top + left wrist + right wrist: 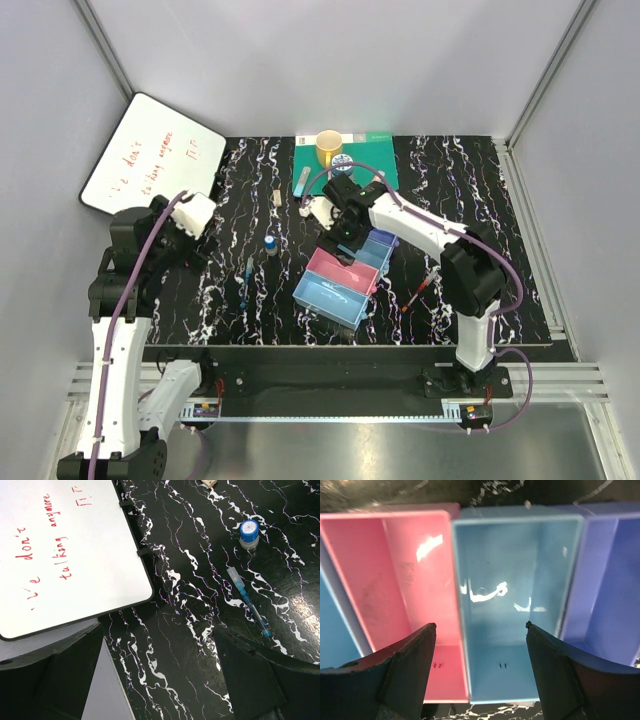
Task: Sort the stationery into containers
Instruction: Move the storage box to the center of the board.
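Note:
The four joined trays lie at the table's middle: light blue (328,298), pink (340,270), light blue (372,255) and purple (383,240). My right gripper (345,240) hovers over them, open and empty. In its wrist view the gripper (480,625) is above the pink tray (395,580), the light blue tray (515,570) and the purple tray (605,580), all empty where seen. My left gripper (192,214) is open and empty at the left, above bare table (159,630). A blue-capped bottle (248,532) and a thin blue pen (248,602) lie to its right.
A whiteboard (150,155) leans at the far left. A yellow cup (330,148) stands on a green mat (385,165) at the back, beside a patterned tin (344,160). A beige eraser (278,199), a teal marker (302,180) and a red pen (418,292) lie loose.

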Controlling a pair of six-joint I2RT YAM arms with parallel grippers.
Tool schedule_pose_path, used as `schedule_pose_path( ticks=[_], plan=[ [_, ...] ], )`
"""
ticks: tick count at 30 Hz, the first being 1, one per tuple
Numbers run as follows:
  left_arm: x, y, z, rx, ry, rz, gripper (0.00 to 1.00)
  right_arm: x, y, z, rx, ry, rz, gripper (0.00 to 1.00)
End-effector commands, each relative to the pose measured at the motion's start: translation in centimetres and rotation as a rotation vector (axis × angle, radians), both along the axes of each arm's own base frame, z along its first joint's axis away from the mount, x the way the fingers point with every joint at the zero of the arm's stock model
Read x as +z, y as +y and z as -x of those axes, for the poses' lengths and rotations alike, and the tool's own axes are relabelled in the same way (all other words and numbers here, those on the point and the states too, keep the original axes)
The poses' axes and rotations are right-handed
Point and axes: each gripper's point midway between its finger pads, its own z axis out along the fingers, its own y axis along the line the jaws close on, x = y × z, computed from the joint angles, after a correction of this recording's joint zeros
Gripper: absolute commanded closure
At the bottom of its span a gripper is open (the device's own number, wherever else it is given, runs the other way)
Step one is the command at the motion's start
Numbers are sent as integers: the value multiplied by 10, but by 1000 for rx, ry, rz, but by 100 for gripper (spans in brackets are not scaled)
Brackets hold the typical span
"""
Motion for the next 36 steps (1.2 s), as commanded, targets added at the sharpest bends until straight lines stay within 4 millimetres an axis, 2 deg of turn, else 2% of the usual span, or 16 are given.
schedule_pose_path(
  ticks=[1,5,6,9,10,12,16,19,20,21,24,31,36],
  plan=[
    [17,0,-5,-14,-71,-14,1,9,20,-9,-4,-66,-24,20],
    [15,-1,-4,-17,-69,-11,1,-2,13,-10,-15,-71,13,25],
    [15,-1,-4,-16,-70,-9,1,-4,13,-9,-15,-65,14,33],
    [16,-1,-4,-16,-75,-9,1,-11,11,-6,-37,-48,17,40],
    [17,-1,-4,-16,-78,-11,1,-13,12,-5,-50,-47,15,46],
    [19,0,-3,-15,-85,-17,1,-17,10,-7,-75,-52,26,52],
    [24,1,-3,-17,-101,-30,1,-23,12,-6,-113,-38,20,57],
    [26,1,-3,-22,-106,-36,1,-26,9,-8,-165,-46,31,72],
    [27,2,-3,-23,-107,-42,1,-25,8,-8,-177,-53,33,84],
    [26,2,-3,-23,-106,-45,1,-25,9,-8,-202,-57,35,90],
    [26,2,-5,-29,-101,-51,1,-22,8,-10,-262,-89,35,99],
    [27,2,-8,-44,-99,-70,1,-15,5,-5,-376,-111,22,100],
    [28,3,-13,-49,-94,-86,1,-8,-5,-20,-466,-194,43,100]
  ],
)
